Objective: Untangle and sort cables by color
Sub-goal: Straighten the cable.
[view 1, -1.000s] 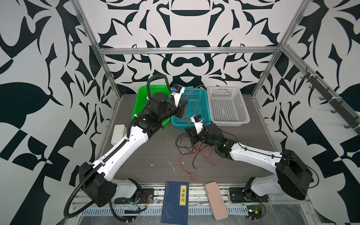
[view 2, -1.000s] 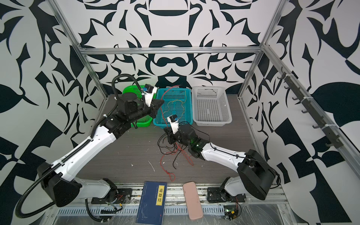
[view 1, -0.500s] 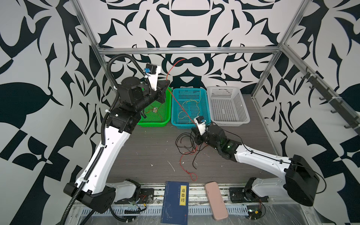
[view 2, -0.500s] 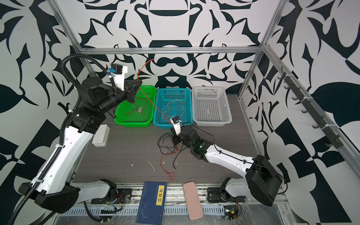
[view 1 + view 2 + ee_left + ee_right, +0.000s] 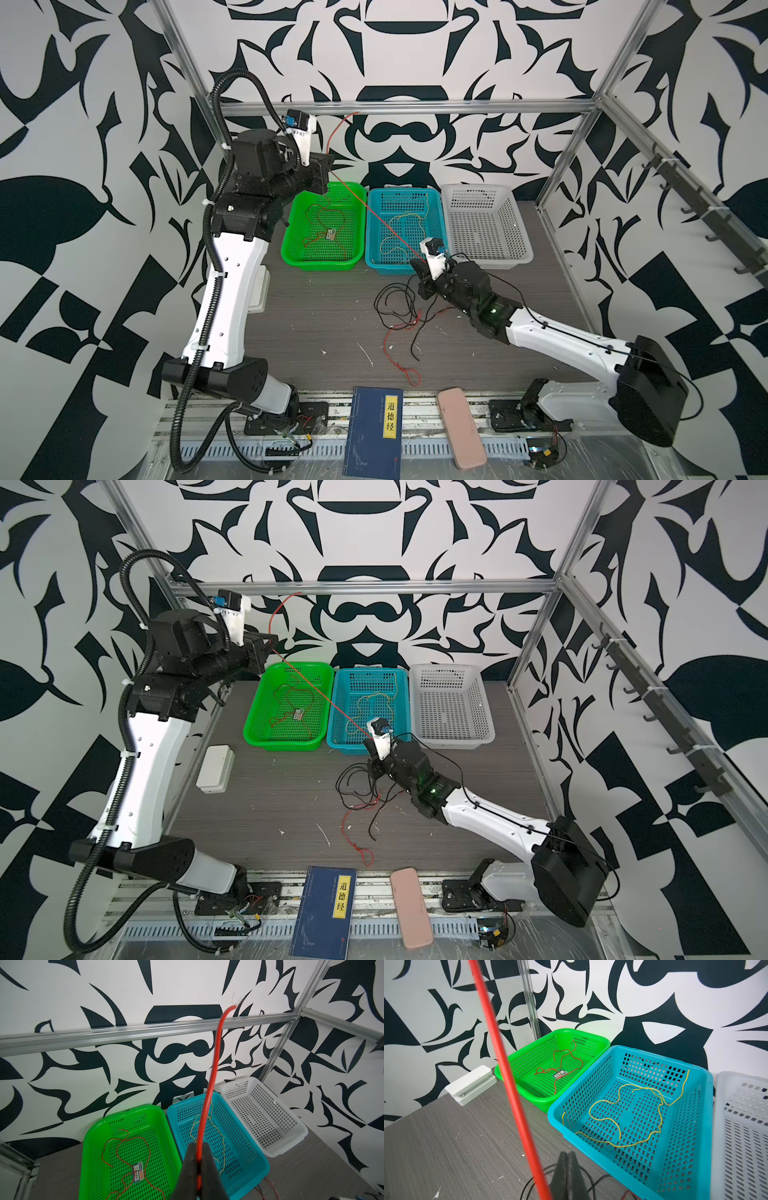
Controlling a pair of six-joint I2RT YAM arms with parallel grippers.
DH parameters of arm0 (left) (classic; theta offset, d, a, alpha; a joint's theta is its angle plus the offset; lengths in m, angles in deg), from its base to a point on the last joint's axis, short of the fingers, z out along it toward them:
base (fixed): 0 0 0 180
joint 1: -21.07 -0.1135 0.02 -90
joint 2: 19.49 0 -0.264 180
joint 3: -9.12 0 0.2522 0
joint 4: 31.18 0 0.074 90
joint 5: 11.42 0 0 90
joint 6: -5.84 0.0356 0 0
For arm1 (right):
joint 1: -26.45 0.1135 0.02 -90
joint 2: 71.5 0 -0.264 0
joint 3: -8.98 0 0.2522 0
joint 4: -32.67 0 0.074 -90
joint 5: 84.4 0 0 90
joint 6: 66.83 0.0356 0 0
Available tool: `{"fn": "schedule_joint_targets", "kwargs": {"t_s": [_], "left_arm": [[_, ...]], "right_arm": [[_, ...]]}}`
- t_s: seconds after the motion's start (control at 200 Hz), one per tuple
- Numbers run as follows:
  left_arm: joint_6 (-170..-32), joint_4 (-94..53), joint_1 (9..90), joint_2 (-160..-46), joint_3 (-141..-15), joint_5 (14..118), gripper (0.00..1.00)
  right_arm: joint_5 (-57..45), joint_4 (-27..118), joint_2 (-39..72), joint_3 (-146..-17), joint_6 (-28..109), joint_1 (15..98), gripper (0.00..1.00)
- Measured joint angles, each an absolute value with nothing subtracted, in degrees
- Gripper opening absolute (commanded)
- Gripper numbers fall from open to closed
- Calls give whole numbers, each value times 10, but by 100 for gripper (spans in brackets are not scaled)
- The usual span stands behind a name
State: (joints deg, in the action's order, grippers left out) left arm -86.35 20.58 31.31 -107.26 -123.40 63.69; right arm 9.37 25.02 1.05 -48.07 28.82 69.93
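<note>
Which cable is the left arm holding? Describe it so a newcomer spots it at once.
Start at the green basket by the back wall; the left gripper is raised close by, shut on a red cable. That cable slants down across the blue basket to the tangle on the table. It alone is stretched straight in the air; the rest lie curled.

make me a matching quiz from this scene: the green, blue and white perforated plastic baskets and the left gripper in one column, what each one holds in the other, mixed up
Column one
1. green perforated plastic basket
2. blue perforated plastic basket
3. white perforated plastic basket
4. left gripper

Column two
a. pinches a taut thin red wire
b. no wire inside
c. holds a loose pale yellow thin wire
d. holds a loose thin red wire

Pairs: 1-d, 2-c, 3-b, 4-a
</note>
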Motion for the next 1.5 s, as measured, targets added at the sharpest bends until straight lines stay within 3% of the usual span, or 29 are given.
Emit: {"fn": "schedule_joint_targets", "kwargs": {"t_s": [0.2,0.38,0.5,0.705,0.815,1.13,1.501], "left_arm": [[-880,262,248,-1129,-1368,603,0],[-895,271,204,-1129,-1381,591,0],[-899,225,199,-1099,-1294,594,0],[-902,81,181,-1026,-1027,629,0],[-893,43,176,-1052,-981,664,0],[-864,59,176,-1178,-1095,659,0],[-881,131,167,-1217,-1256,587,0]], "right_arm": [[72,250,-4,-472,283,665,2],[46,267,-33,-461,281,638,1],[38,300,-48,-461,282,629,1],[30,393,-64,-487,295,621,0],[20,442,-59,-534,296,619,0],[16,512,-83,-582,249,611,1],[17,594,-187,-565,229,471,3]]}}
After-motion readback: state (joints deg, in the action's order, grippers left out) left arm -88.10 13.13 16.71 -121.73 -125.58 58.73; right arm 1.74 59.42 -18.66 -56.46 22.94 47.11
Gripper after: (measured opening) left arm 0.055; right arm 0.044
